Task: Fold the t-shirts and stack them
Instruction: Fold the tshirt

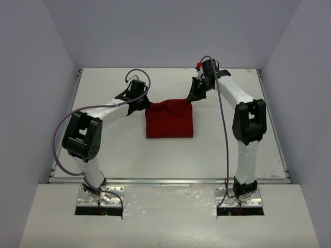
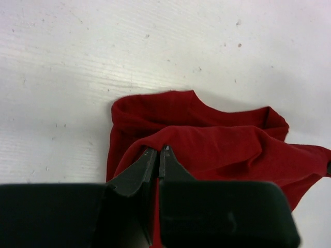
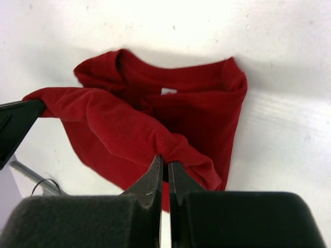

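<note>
Red shirt [image 1: 169, 121] is lying mid-table [image 1: 114, 150], roughly squared; left gripper [image 2: 158, 151] and right gripper [image 3: 165, 161] are each pinching a raised far corner. Another fold is seemingly pending, stacking not yet done.

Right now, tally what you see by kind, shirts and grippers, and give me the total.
Red t-shirt: 1
Grippers: 2, the left gripper and the right gripper, each shut on a fold of the t-shirt
Total: 3
</note>
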